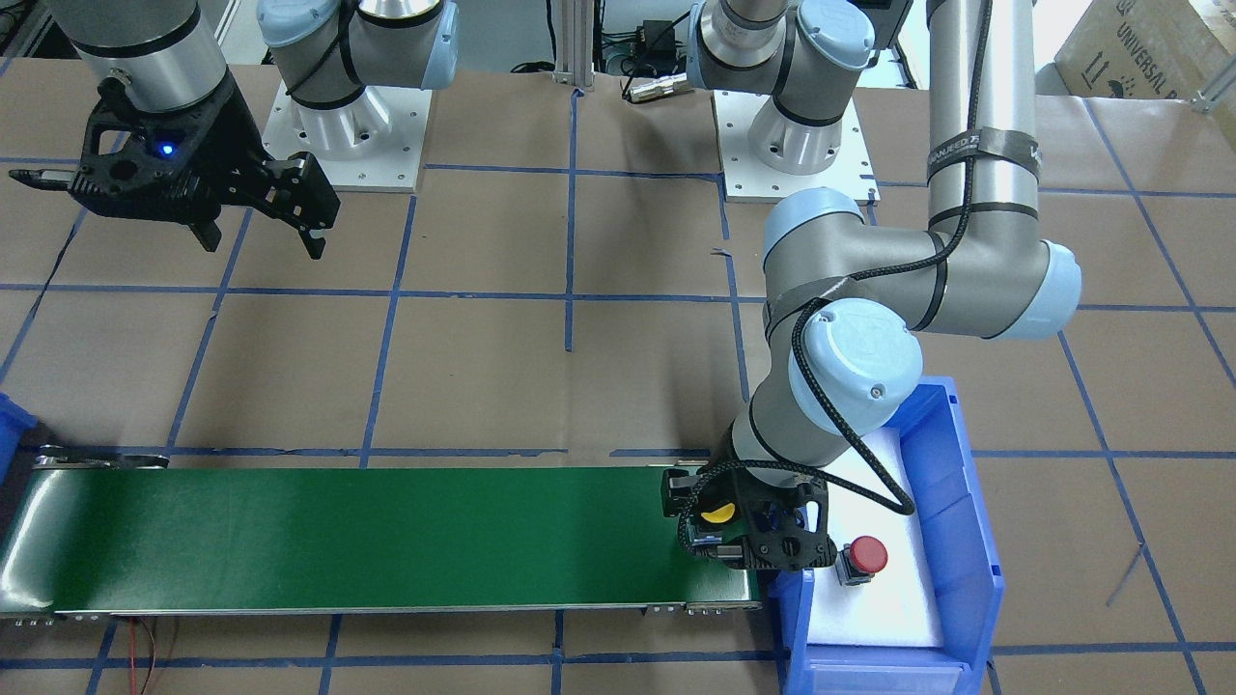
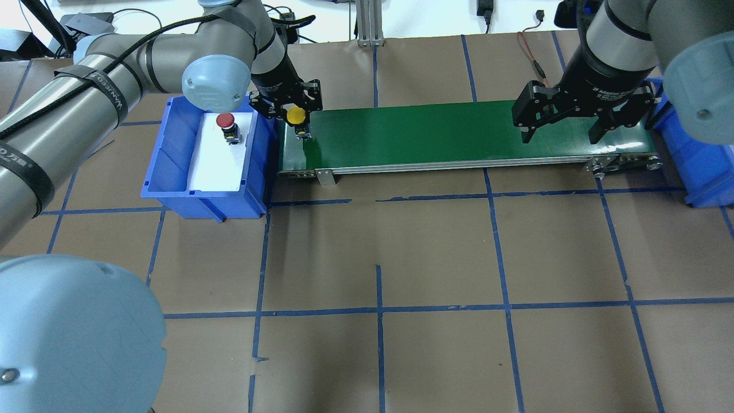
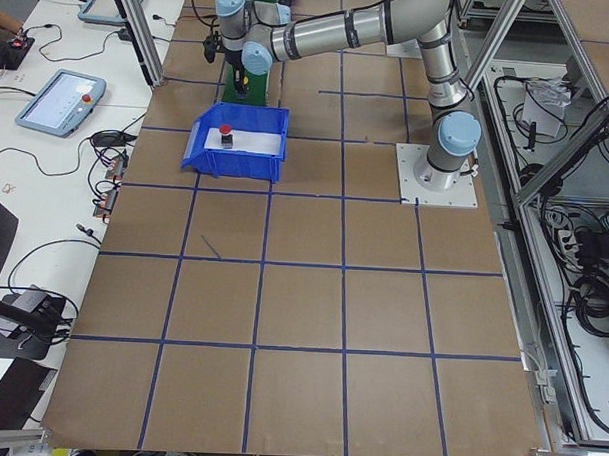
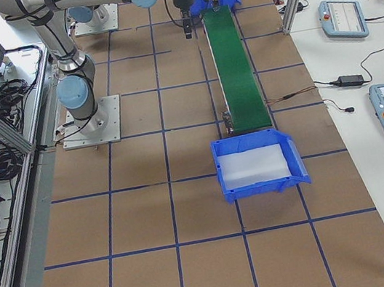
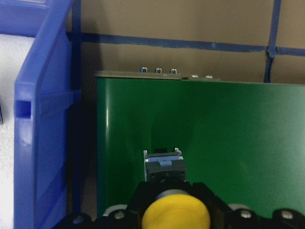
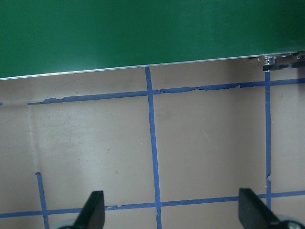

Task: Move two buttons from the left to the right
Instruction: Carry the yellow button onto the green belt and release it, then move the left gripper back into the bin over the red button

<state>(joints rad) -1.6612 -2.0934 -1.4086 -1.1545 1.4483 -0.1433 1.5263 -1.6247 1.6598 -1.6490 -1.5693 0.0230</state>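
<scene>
The yellow button [image 2: 296, 115] is between the fingers of my left gripper [image 2: 296, 121] at the left end of the green conveyor belt [image 2: 436, 129]. The gripper is shut on it. In the left wrist view its yellow cap [image 5: 175, 217] is at the bottom and its dark base points at the belt [image 5: 228, 133]; I cannot tell whether it touches. The red button [image 2: 225, 120] stands upright on the white liner in the left blue bin [image 2: 172, 195]. My right gripper [image 2: 565, 135] is open and empty, just in front of the belt's right end.
A second blue bin [image 2: 705, 172] stands past the belt's right end. The left bin's wall [image 5: 43, 143] is close beside the left gripper. The brown table with its blue tape grid [image 2: 378, 310] lies in front of the belt.
</scene>
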